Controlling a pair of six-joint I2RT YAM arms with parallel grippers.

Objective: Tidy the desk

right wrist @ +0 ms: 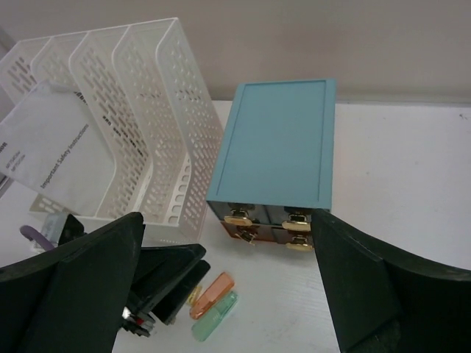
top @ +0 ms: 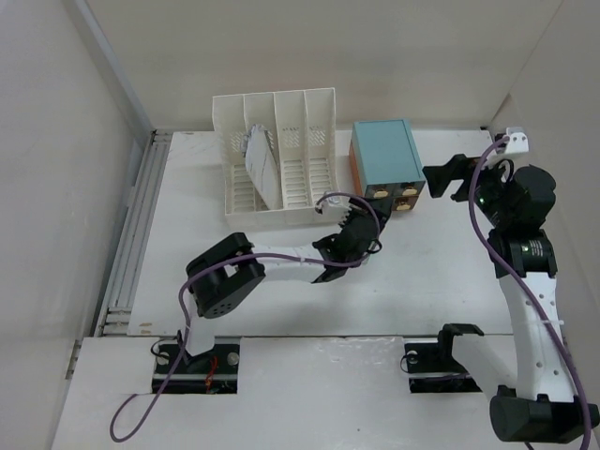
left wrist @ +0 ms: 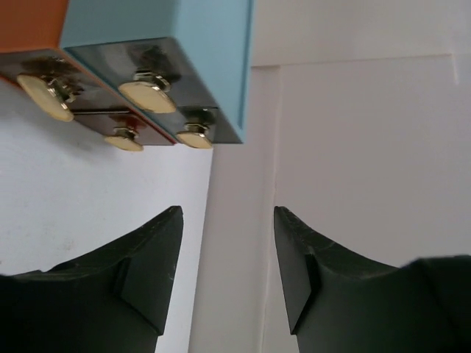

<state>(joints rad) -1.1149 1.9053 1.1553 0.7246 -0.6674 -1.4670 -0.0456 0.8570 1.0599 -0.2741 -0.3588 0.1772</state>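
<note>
The white desk (top: 422, 272) carries a white slotted file rack (top: 277, 169) and a teal drawer box (top: 384, 155) at the back. My left gripper (top: 367, 217) is open and empty, well above the desk just in front of the box's gold drawer knobs (left wrist: 147, 95). In its wrist view the fingers (left wrist: 158, 257) stand apart with nothing between them. My right gripper (top: 445, 180) is wide open and empty, raised to the right of the box. An orange piece (right wrist: 213, 293) and a green translucent piece (right wrist: 217, 321) lie beside the left gripper (right wrist: 165, 279).
A folded paper sheet (top: 262, 164) leans in one rack slot and shows in the right wrist view (right wrist: 59, 158). A grey metal rail (top: 136, 234) runs along the desk's left edge. Walls close in behind and at the right.
</note>
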